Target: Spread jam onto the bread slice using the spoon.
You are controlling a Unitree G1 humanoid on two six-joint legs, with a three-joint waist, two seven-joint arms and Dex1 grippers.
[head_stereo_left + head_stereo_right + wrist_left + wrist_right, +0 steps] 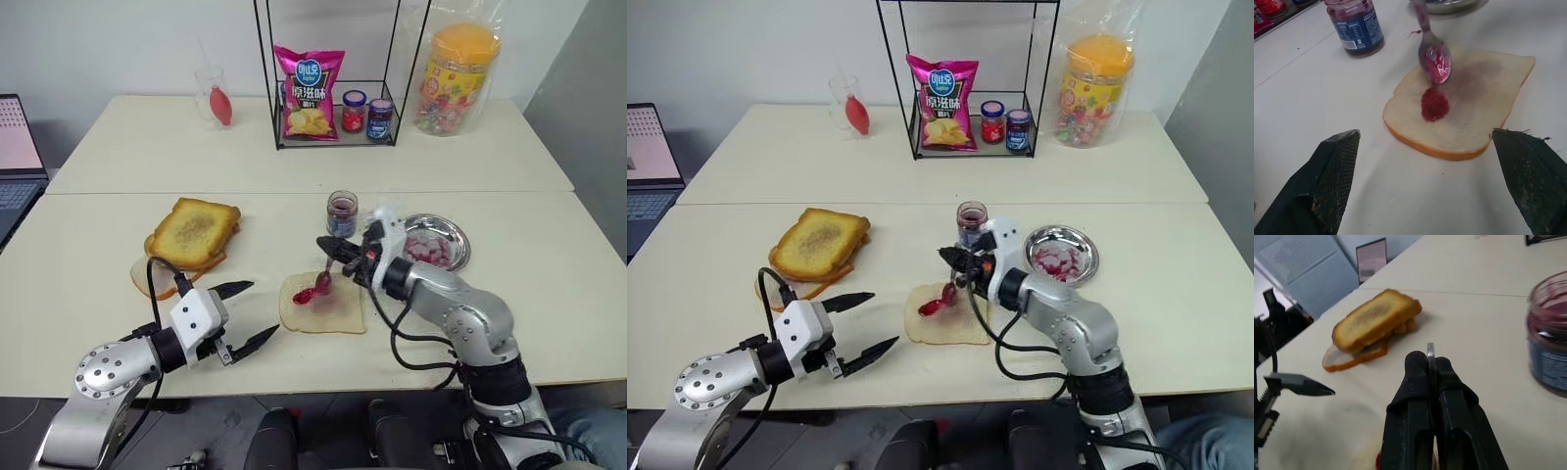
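The pale bread slice (323, 305) lies flat on the near table, with a red jam (1435, 104) blob and a faint purple smear on it. My right gripper (329, 250) is shut on the handle of the silver spoon (323, 285). The spoon's red-stained bowl (1435, 62) hangs tilted just over the blob, near the slice's left part. My left gripper (253, 312) stands open, low over the table to the left of the bread, its fingertips (1337, 147) apart from the crust.
An open jam jar (342, 213) stands behind the bread, a jam-stained metal plate (438, 243) to its right. Toasted slices (193, 232) are stacked at left. On the far table stand a wire rack (333, 117) with chips and small jars, a candy tub (458, 78) and a glass (214, 96). A laptop (15, 157) sits far left.
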